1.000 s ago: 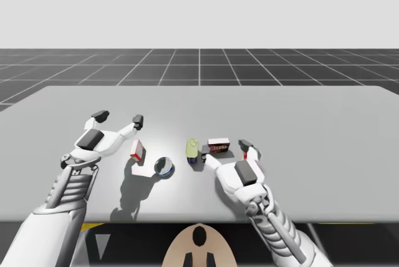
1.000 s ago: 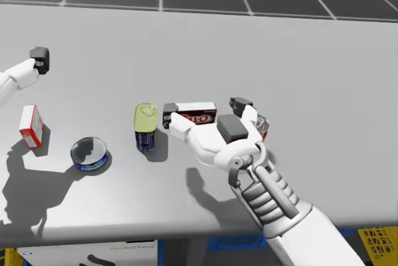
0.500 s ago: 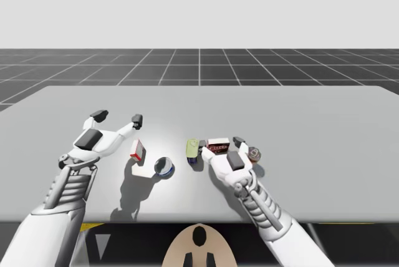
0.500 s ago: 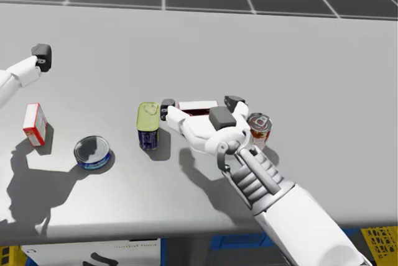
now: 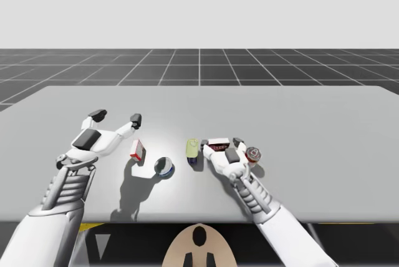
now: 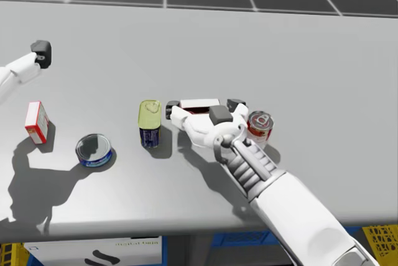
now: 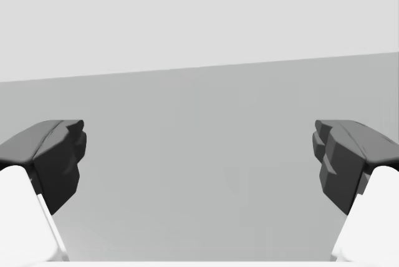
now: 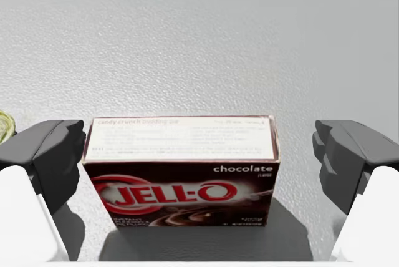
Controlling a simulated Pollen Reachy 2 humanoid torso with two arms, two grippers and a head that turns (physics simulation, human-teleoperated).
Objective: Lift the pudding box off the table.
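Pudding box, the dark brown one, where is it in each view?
High view: pudding box just right of the yellow-green can.
Head view: centre, inside my right gripper.
Right wrist view: between the open fingers, at.
Shared landmark: the right gripper straddling it.

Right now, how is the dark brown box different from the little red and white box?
The dark brown box is wide and low; the red and white box looks smaller and stands taller than wide. The dark brown box sits between the open fingers of my right end effector; the red and white box has no end effector around it. Both rest on the table.
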